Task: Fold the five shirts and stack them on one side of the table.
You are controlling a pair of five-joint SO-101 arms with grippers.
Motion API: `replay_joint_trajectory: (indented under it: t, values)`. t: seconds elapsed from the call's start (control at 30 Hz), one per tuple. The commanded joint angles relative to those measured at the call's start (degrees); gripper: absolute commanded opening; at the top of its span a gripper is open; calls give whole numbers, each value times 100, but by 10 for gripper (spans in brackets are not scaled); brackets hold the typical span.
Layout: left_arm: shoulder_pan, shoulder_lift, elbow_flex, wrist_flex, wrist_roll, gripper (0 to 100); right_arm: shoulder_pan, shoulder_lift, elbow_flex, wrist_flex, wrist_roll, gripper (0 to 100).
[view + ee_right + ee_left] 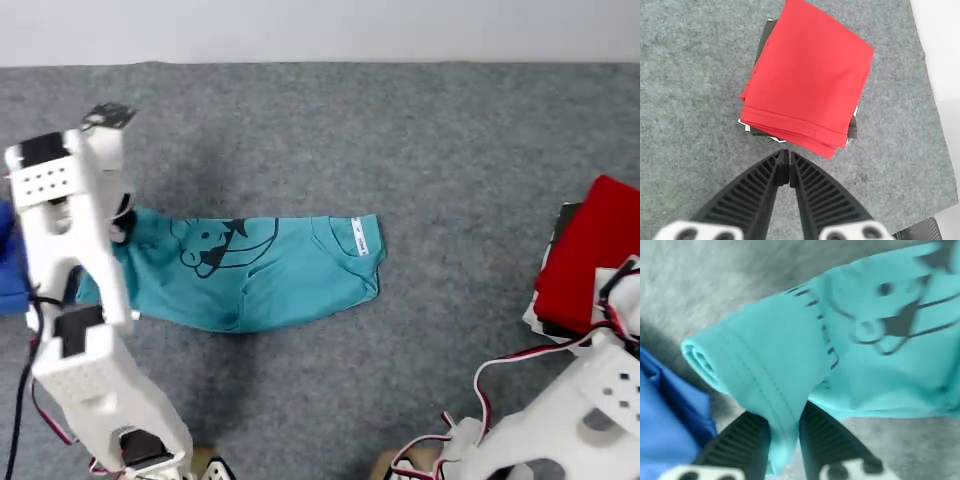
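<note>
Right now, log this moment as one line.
left gripper: shut on teal shirt | right gripper: shut, near red shirt | blue shirt: beside teal shirt

The teal shirt [260, 275] carried a dark navy line print of a cartoon animal, and a white label [360, 237] sat at its collar. The blue shirt [665, 425] was a plain, strong royal blue. The red shirt [807, 82] was solid bright red with no print, and the folded cloth under it [756, 131] showed black and white at its edges. The worktop [420, 150] was mottled grey felt. The left arm [80, 300] and right arm [570, 410] were white. The left fingers [747, 437] and right fingers [752, 197] were black and ribbed. The wires [510, 358] were red, white and black.
</note>
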Motion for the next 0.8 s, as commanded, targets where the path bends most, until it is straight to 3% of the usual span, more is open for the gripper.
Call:
replay_joint_trajectory:
  t: [0.0,0.47,0.77]
  values:
    - [659,-853,233,193,316,4,-31,-101,-18,215,18,10]
    - [3402,-1064,-215,167,2040,5,-22,-101,-18,215,18,10]
    - [4369,-167,-1297,167,2840,5,-22,-101,-9,215,18,10]
